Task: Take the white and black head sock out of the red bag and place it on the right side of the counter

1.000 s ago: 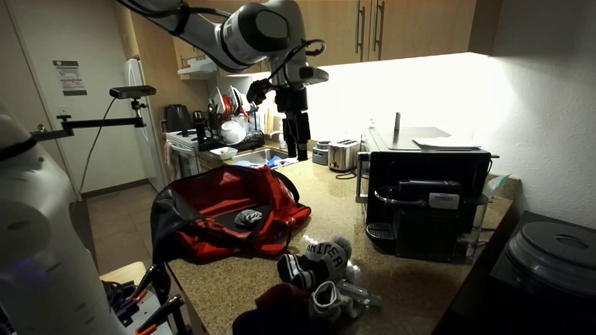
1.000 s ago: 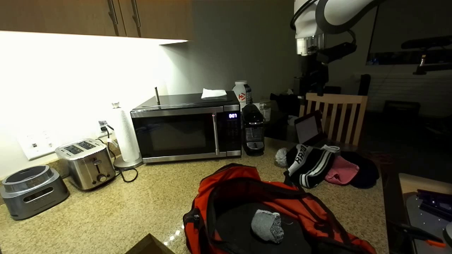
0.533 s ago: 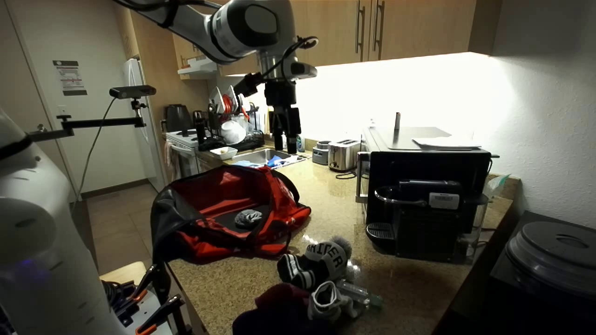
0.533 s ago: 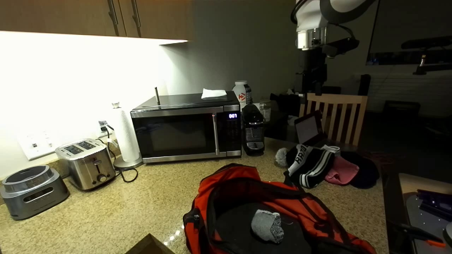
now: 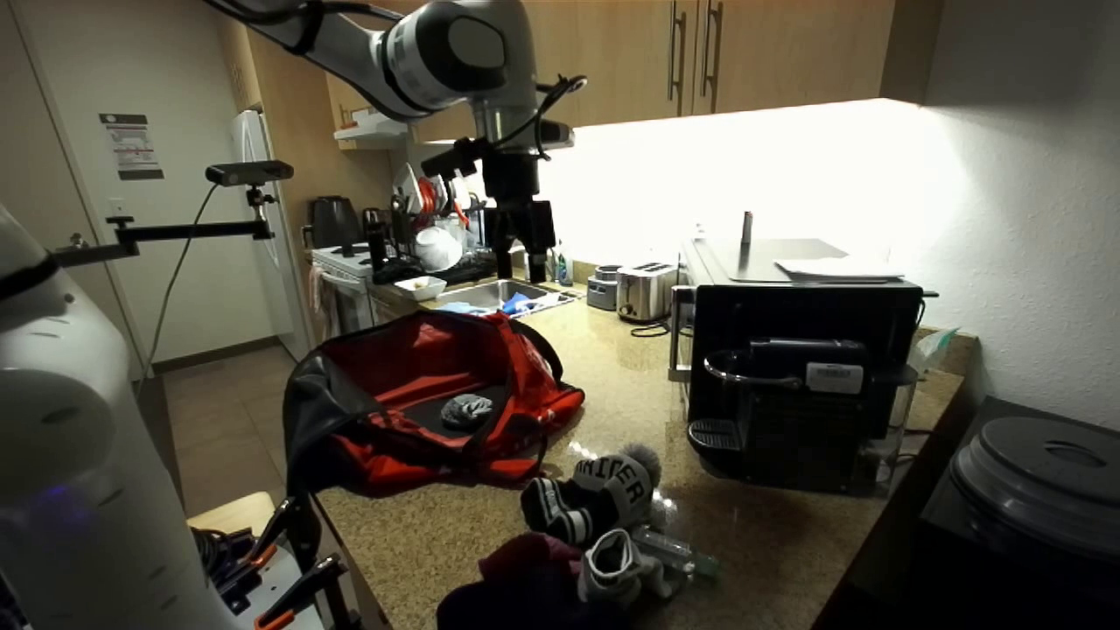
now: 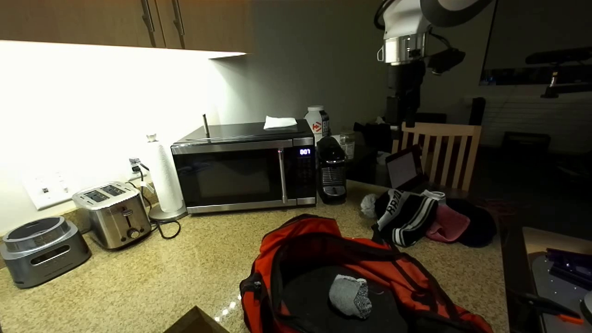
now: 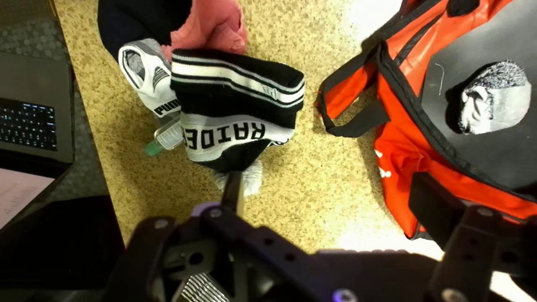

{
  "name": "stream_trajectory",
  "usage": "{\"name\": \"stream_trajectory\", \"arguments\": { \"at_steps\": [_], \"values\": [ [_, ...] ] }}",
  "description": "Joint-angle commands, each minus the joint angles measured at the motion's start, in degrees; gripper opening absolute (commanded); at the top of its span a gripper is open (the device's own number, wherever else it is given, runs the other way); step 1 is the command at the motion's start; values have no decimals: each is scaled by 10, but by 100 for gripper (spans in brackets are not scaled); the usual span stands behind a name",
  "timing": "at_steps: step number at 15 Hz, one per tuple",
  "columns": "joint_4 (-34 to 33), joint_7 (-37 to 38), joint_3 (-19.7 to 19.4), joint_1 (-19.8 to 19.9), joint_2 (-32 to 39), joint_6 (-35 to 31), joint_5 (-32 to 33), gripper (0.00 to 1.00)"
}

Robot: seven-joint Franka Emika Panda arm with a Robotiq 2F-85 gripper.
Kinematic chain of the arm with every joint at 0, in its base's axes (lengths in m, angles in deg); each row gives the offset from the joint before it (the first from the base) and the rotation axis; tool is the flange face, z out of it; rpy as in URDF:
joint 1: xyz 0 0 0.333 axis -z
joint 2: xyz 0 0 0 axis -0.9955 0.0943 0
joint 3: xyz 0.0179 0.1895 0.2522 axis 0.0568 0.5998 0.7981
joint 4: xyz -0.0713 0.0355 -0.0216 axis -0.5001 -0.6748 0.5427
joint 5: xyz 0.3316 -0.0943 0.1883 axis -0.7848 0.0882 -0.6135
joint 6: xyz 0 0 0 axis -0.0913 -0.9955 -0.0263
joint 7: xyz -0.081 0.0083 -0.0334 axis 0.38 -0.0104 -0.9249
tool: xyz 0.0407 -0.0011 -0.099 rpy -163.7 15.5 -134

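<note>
A rolled grey, white and black sock (image 7: 495,98) lies on the dark floor inside the open red bag (image 7: 402,167); the sock shows in both exterior views (image 5: 466,410) (image 6: 350,296). A black-and-white knit hat with a pompom (image 7: 235,100) lies on the counter beside the bag, also in both exterior views (image 5: 612,490) (image 6: 407,215). My gripper (image 7: 329,195) is open and empty, high above the counter. In the wrist view one finger overlaps the hat's pompom and the other overlaps the bag's side. It hangs in both exterior views (image 5: 521,262) (image 6: 401,122).
A white sock (image 7: 147,71), a pink cloth (image 7: 214,25) and a dark cloth (image 7: 134,21) lie against the hat. A clear tube with a green cap (image 7: 165,136) lies there too. The microwave (image 6: 245,175), coffee machine (image 6: 332,171) and toaster (image 6: 113,215) stand along the wall.
My gripper has moved left in an exterior view, rising slightly there, and the wrist has turned a little. The bag, sock and hat have not moved.
</note>
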Motion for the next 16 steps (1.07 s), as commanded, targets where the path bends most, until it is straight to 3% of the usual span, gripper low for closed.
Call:
{"name": "stream_trajectory", "arguments": {
  "at_steps": [1,6,16],
  "values": [
    [8,-44,6,-7,-4,5,-11,100],
    [7,-70,9,-13,-3,5,-10,100],
    [-1,-46,12,-10,3,2,-1,100]
  ]
}}
